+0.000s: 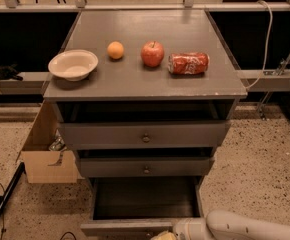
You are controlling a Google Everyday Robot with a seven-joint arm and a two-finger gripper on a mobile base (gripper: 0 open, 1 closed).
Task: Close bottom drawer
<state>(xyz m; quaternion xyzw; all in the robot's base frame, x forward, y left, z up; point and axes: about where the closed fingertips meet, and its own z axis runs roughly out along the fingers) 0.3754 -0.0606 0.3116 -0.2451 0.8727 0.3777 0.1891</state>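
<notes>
The bottom drawer (pixel 145 199) of the grey cabinet is pulled far out, showing its deep dark inside. Its narrow front panel (pixel 120 228) lies at the bottom edge of the view. My gripper (pixel 166 235) sits at the very bottom edge, right against the drawer's front panel near its middle. My white arm (pixel 245 228) comes in from the lower right. The middle drawer (pixel 146 167) and top drawer (pixel 145 134) stand slightly out, each with a small dark knob.
On the cabinet top (pixel 135 79) are a cream bowl (pixel 73 64), an orange (pixel 115 50), a red apple (pixel 152 53) and a crushed red can (pixel 188 63). A cardboard box (pixel 44 156) stands on the floor at the left. A dark pole (pixel 2 199) lies at lower left.
</notes>
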